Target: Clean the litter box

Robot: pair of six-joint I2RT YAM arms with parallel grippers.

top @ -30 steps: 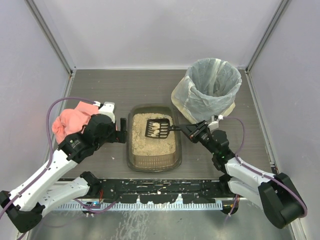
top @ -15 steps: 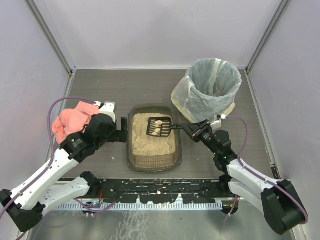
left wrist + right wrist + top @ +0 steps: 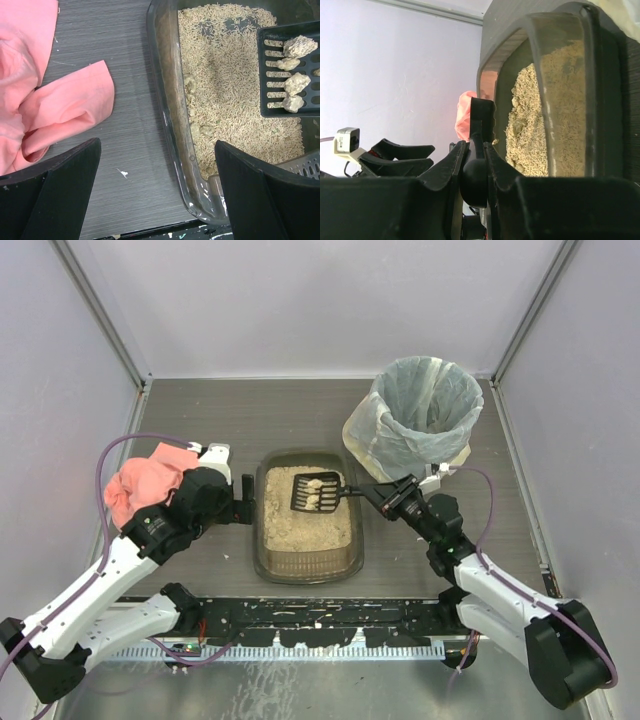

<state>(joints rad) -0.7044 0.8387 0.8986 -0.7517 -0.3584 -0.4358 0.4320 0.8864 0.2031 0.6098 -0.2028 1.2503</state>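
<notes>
On the dark surface (image 3: pixel 220 420) the lined bin (image 3: pixel 400 445) stands far right; the litter box (image 3: pixel 308 566) lies centre; a pink cloth (image 3: pixel 145 483) left; the right gripper (image 3: pixel 378 495) clenches a black scoop (image 3: pixel 300 504) above the granules, four clumps (image 3: pixel 295 82) aboard; the left gripper (image 3: pixel 157 145) gapes near the box's left wall.

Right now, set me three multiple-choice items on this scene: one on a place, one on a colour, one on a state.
1. The pink cloth lies: A) left of the litter box; B) inside the litter box; C) right of the litter box.
2. The scoop is: A) white; B) black; C) green.
3. The right gripper is: A) open; B) shut on the cloth; C) shut on the scoop's handle.
Answers: 1 A, the overhead view shows it there; 2 B, its slotted head is black; 3 C, it clamps the handle.
</notes>
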